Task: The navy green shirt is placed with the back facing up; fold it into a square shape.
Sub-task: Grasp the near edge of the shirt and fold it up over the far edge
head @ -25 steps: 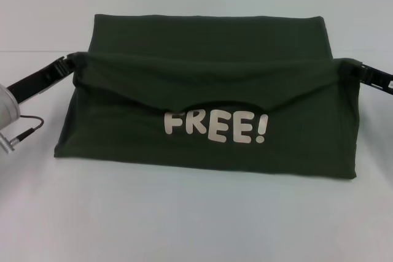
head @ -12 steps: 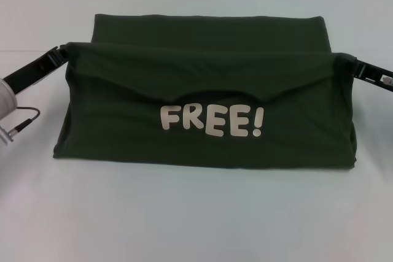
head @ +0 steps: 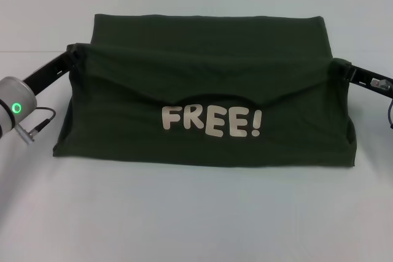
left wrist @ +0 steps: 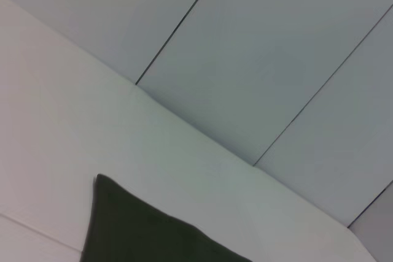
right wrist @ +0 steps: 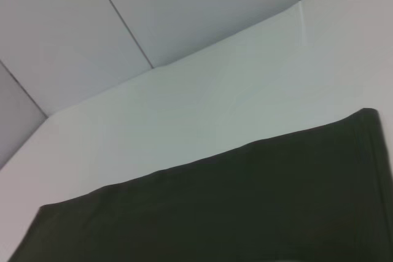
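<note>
Since half a second ago, both hands have drifted slightly inward, the left arm's grey wrist with its green light has come into the head view, and the lifted fabric edge sags a touch more at its middle; the lettering sits where it was.

Left hand (head: 72, 50) grips the raised left corner of the navy green shirt (head: 209, 84), pinched shut on the cloth, its black fingers mostly buried in the fold. Right hand (head: 342, 65) holds the opposite raised corner the same way, closed on fabric. Between them the shirt's folded-over layer hangs like a flap, its top edge stretched from one hand to the other and dipping in a shallow curve at the centre.

Dark olive and broad, the shirt lies in the middle of the white tabletop (head: 196, 219), with its far part flat behind the lifted layer. Pale block letters "FREE!" (head: 212, 122) show on the flap facing the robot, just under the curved neckline. Its near edge rests on the tabletop. Both wrist views show only a dark corner of cloth against the tabletop and wall.
</note>
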